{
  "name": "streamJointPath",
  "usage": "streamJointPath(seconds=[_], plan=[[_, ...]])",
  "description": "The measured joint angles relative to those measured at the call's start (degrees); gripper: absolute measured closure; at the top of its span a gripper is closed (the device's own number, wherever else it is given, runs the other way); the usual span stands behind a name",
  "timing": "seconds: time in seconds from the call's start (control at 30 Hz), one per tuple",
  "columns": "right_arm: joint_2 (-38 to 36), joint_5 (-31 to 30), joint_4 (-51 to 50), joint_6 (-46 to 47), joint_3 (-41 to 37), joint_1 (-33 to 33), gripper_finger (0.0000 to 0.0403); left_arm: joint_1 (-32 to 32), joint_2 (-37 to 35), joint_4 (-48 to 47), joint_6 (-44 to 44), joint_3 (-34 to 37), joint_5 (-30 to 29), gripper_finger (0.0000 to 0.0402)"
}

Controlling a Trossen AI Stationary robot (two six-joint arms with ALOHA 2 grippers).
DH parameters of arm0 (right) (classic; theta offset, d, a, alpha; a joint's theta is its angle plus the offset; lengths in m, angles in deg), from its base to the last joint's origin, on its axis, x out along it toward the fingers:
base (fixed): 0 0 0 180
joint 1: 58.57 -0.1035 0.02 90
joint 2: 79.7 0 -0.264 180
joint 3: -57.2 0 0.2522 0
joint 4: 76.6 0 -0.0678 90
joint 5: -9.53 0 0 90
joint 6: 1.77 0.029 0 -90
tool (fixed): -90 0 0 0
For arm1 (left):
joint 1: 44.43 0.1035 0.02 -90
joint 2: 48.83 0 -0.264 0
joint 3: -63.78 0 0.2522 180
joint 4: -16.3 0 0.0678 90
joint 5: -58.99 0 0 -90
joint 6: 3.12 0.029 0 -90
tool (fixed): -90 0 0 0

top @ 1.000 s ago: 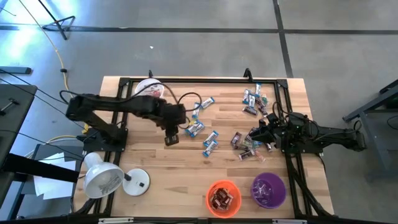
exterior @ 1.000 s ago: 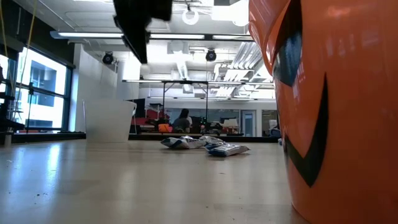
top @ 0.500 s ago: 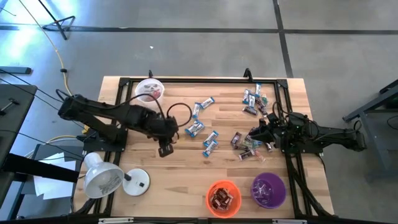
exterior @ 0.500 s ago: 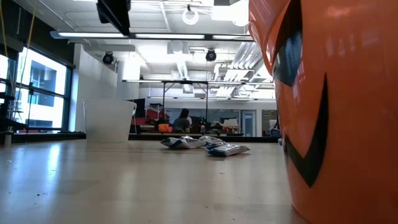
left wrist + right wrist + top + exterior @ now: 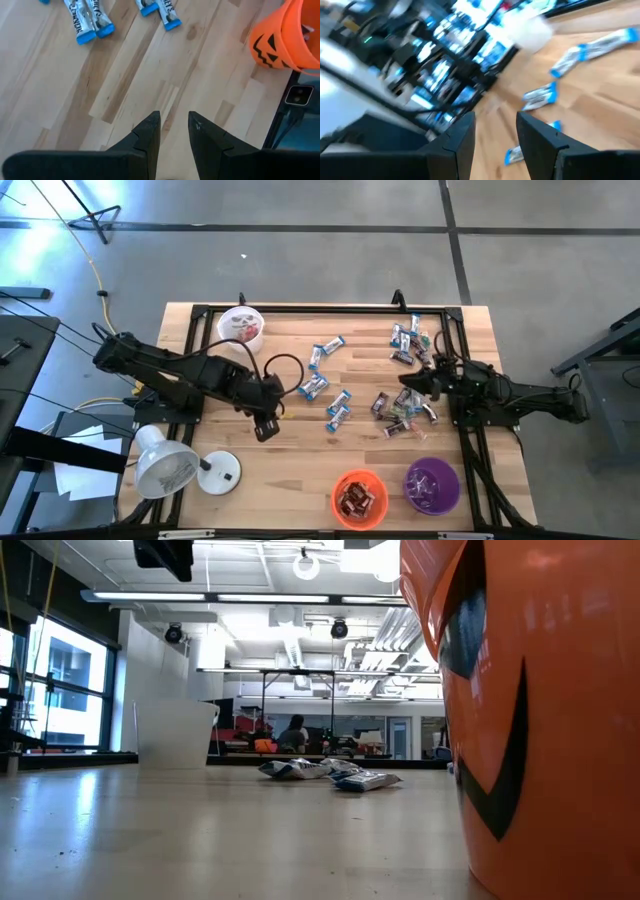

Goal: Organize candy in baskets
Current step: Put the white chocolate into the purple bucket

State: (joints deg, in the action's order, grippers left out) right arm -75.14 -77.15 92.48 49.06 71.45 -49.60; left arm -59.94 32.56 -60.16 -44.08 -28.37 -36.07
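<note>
Wrapped candy lies loose on the wooden table: blue-and-white bars (image 5: 313,387) near the middle, a cluster (image 5: 405,340) at the far right, and dark ones (image 5: 395,412) beside my right gripper. The white basket (image 5: 240,326) stands at the far left. The orange basket (image 5: 359,498), with candy in it, and the purple basket (image 5: 432,485) stand at the near edge. My left gripper (image 5: 174,122) hangs open over bare wood, left of the blue bars (image 5: 87,22). My right gripper (image 5: 495,132) is open and holds nothing, at the right, next to the dark candy.
A white dome lamp (image 5: 170,465) stands at the near left corner. A black frame rail (image 5: 320,308) runs around the table's edges. The low view is filled at its right by the orange basket (image 5: 530,710). Bare wood lies between the lamp and the orange basket.
My left gripper has moved away from the blue-and-white candy toward the table's near left, risen a little and rolled about its own line; its fingers stay apart with nothing in them. My right gripper has moved a little toward the far side and turned its wrist that way.
</note>
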Motion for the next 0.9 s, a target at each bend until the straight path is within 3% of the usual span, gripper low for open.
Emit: streamJointPath(seconds=[0.13,0.33,0.47,0.57,0.9], plan=[[0.0,-4.6,-0.3,4.9,0.0,0.0,0.0265,0.0,0.0,0.0,-4.4,0.0,0.0,0.0313],[0.0,-1.5,1.0,5.7,0.0,0.0,0.0265,0.3,0.0,0.1,-5.9,0.0,-0.1,0.0313],[0.0,-9.5,-1.0,8.1,0.0,0.0,0.0265,0.5,0.0,0.0,-5.0,0.0,-0.2,0.0313],[0.0,-10.6,-1.0,10.9,0.1,0.0,0.0265,0.5,0.0,0.0,-5.0,0.0,-0.2,0.0313],[0.0,-13.2,-0.7,5.6,0.1,0.0,0.0265,0.5,0.0,0.0,-3.8,0.0,-0.6,0.0313]])
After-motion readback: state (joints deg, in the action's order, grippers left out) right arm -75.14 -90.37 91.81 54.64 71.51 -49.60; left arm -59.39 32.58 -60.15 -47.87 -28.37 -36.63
